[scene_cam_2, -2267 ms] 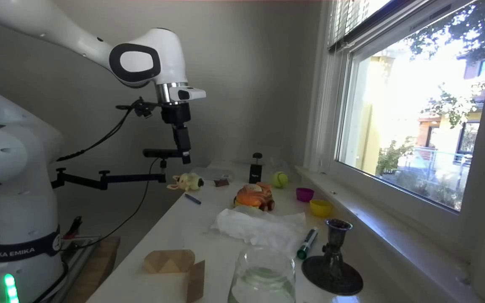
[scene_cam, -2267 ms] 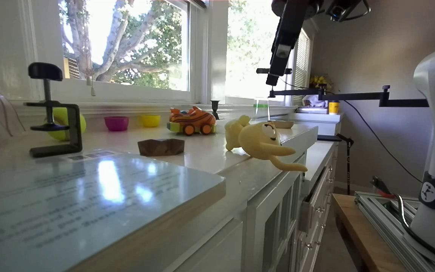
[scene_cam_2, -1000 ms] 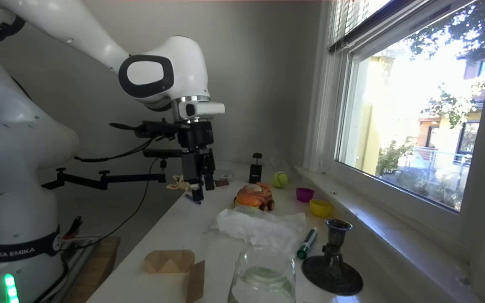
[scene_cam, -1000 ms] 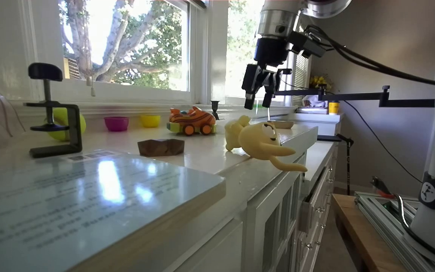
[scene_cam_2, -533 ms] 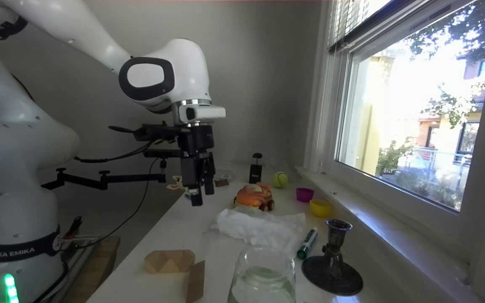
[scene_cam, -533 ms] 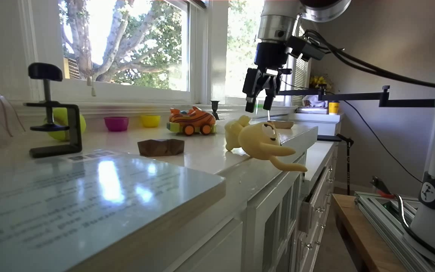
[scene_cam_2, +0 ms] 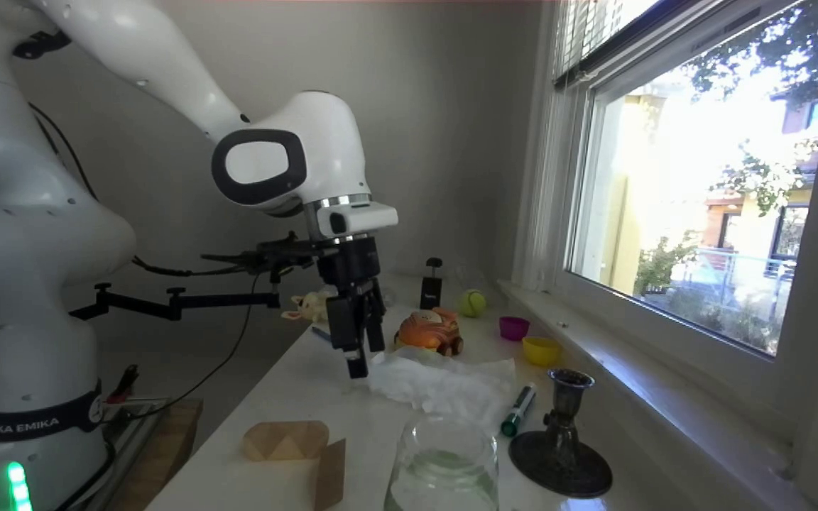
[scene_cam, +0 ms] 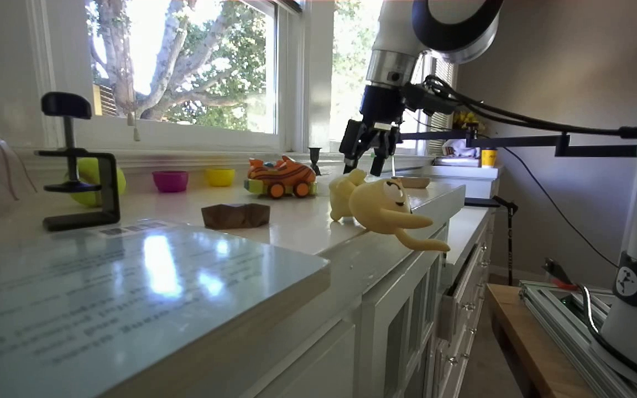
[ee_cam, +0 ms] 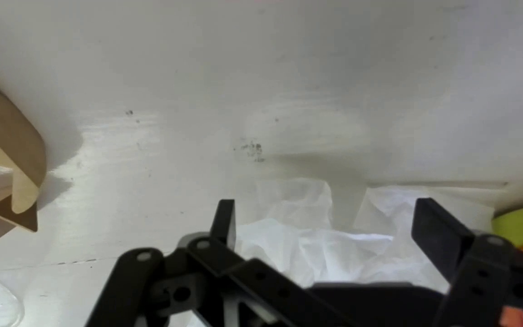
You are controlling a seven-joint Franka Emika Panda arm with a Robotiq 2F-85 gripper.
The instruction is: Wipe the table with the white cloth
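1. Closest in an exterior view, a clear glass vessel [scene_cam_2: 444,465] stands on the white desk [scene_cam_2: 295,399], with a brown cardboard tray [scene_cam_2: 287,440] to its left and a dark candlestick [scene_cam_2: 563,438] to its right.
2. A green marker [scene_cam_2: 519,410] lies just beside the white cloth [scene_cam_2: 444,389], near the candlestick.
3. The white cloth lies loosely crumpled on the desk, short of the orange toy car [scene_cam_2: 429,328].
4. The end effector [ee_cam: 325,218] points downward at the cloth's left edge; in the wrist view its jaws stand wide apart, holding nothing, with part of the cloth showing between them. Whether it touches the cloth, I cannot tell.
5. Past the cloth, a yellow cup [scene_cam_2: 541,352] and a magenta cup [scene_cam_2: 514,328] sit right of the toy car.
6. Deeper still, a pale yellow toy [scene_cam_2: 306,308] lies at the desk's edge, partly hidden by the end effector; a black clamp [scene_cam_2: 431,291] and a tennis ball [scene_cam_2: 472,303] are near each other.
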